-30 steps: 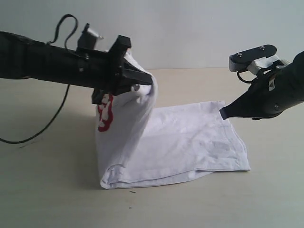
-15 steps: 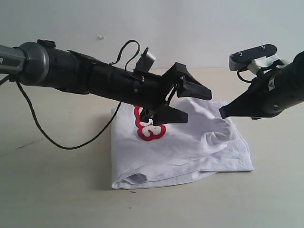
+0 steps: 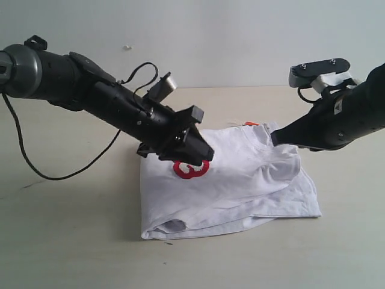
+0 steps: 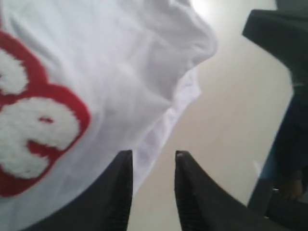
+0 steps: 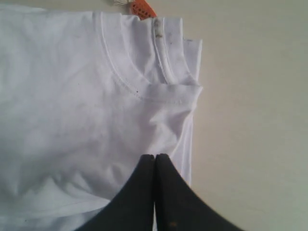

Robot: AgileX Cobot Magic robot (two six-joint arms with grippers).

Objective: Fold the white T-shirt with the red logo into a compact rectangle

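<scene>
Jaws of the left gripper [image 3: 197, 152] stand a little apart with nothing between them; its wrist view shows the shirt's edge and bare table [image 3: 72, 241] through the gap. They hang just over the red logo [image 3: 191, 170], which faces up at the left end of the white T-shirt [image 3: 240, 180]. The shirt lies roughly folded at the middle of the table, its long axis running from the left edge toward the right edge, with a rounded fold at its near left corner and looser layers spread toward the right. At its far side the orange neck tag [image 3: 251, 124] sticks out beside the collar [image 5: 130, 86]. The right gripper [image 3: 275, 137] has its jaws pressed together at the shirt's far right corner, next to the collar; whether the tips touch cloth cannot be told. The left arm is the nearer one to the logo end, so a further fold along the long axis would likely start there, with the shirt lying below and to the right of its jaws.
</scene>
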